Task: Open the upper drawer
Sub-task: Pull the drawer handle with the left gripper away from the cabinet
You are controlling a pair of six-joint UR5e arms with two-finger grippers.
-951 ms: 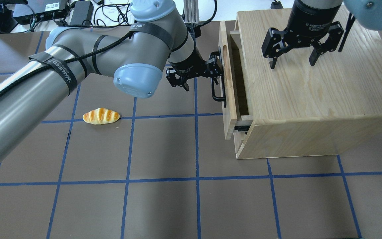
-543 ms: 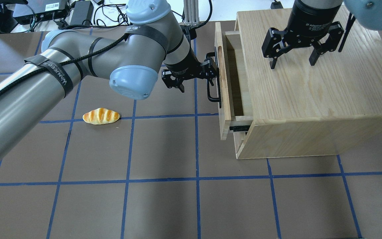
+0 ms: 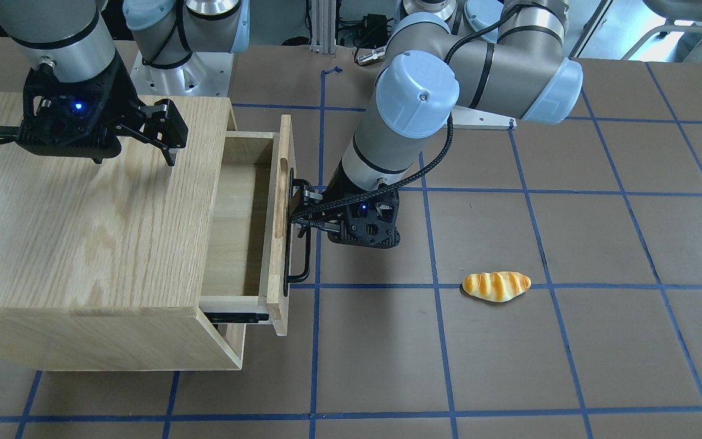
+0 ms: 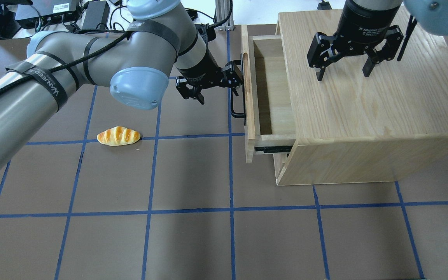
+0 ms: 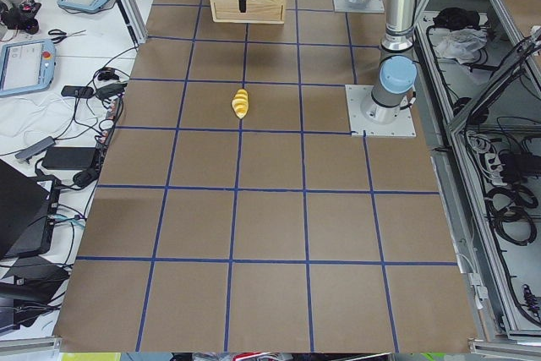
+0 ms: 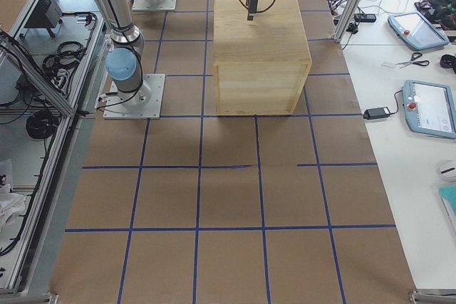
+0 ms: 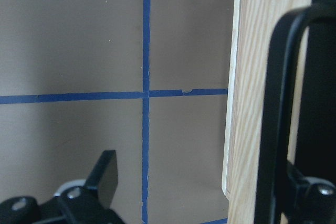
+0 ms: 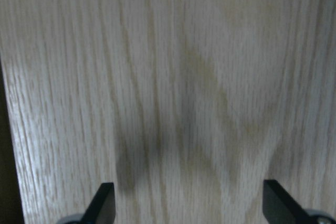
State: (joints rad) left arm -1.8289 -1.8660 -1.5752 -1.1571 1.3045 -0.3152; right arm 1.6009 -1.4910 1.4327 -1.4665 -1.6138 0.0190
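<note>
The upper drawer (image 4: 272, 95) is pulled partly out of the oak cabinet (image 4: 364, 112), its inside bare; it also shows in the front-facing view (image 3: 244, 207). Its black bar handle (image 4: 236, 102) faces the robot's left. My left gripper (image 4: 215, 88) is open, with one finger hooked between the handle and the front panel (image 7: 320, 103) and the other finger (image 7: 105, 174) out over the table. My right gripper (image 4: 343, 69) is open and empty, just above the cabinet top (image 8: 173, 93).
A toy bread roll (image 4: 118, 136) lies on the brown table, well to the left of the drawer; it also shows in the front-facing view (image 3: 496, 285). A lower drawer front (image 4: 279, 165) stays closed under the open one. Cables and boxes (image 4: 53, 11) sit beyond the far edge.
My left gripper has moved left with the handle, and the upper drawer has slid further out of the cabinet. The right gripper has not moved.
</note>
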